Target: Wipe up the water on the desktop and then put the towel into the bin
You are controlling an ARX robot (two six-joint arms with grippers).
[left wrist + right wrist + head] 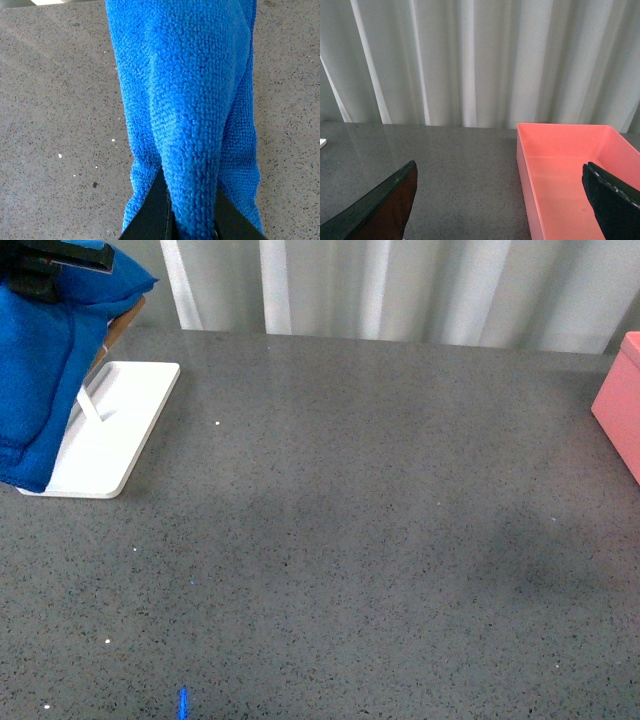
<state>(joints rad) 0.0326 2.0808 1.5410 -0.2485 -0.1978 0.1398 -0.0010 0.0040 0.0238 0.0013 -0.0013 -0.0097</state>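
- My left tool (192, 226) is pinching the towel (190, 100) by a bunched fold. The cloth still hangs over the rack's wooden bar, above the bench (55, 125), so it must be lifted off before wiping.
- From the front, the hanging towel hides part of the white tray (115, 440), which lies under and just beside that tool. I judge the rack's wooden bar, the tray's edge and its upright rod are the only things near enough to snag the cloth.
- From the left tool toward my right one, the bench is wide and bare. It shows faint darker patches (540, 560), and I cannot tell whether they are water or shadow.
- My right tool (495, 215) is spread and grips nothing. It hovers above the bench with the bin (570, 165) just ahead of it.
- The bin is open-topped and looks empty. It stands well apart from the left tool, at the bench's edge on the right tool's side, and I judge the way across is clear.
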